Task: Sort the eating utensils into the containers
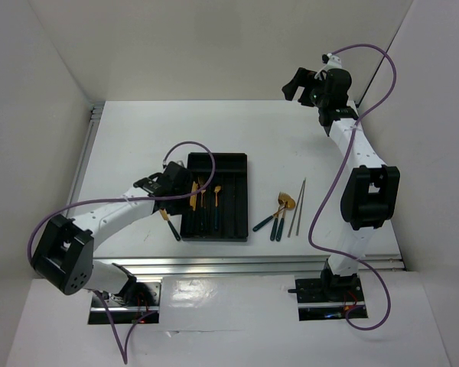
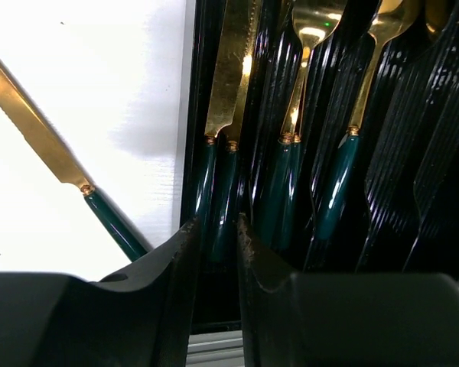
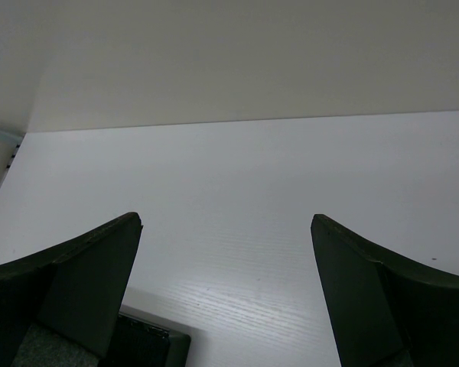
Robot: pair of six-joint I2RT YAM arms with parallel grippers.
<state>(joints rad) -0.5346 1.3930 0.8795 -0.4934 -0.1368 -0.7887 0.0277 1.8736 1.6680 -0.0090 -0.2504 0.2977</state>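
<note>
You are looking at a robot test room, most likely a lab, not a home or a kitchen. Two white robot arms, the left arm (image 1: 107, 214) and the right arm (image 1: 356, 149), are bolted by a metal rail (image 1: 252, 264) at the near edge of a plain white counter (image 1: 138, 138). Bare white walls (image 1: 214, 46) box the counter in like a booth. Purple cables (image 1: 311, 232) loop off the arms. The only things laid out are a black tray (image 1: 237, 183) and some small eating utensils (image 1: 277, 218). You cannot see past the walls, so you cannot tell what the room around the booth is like.
</note>
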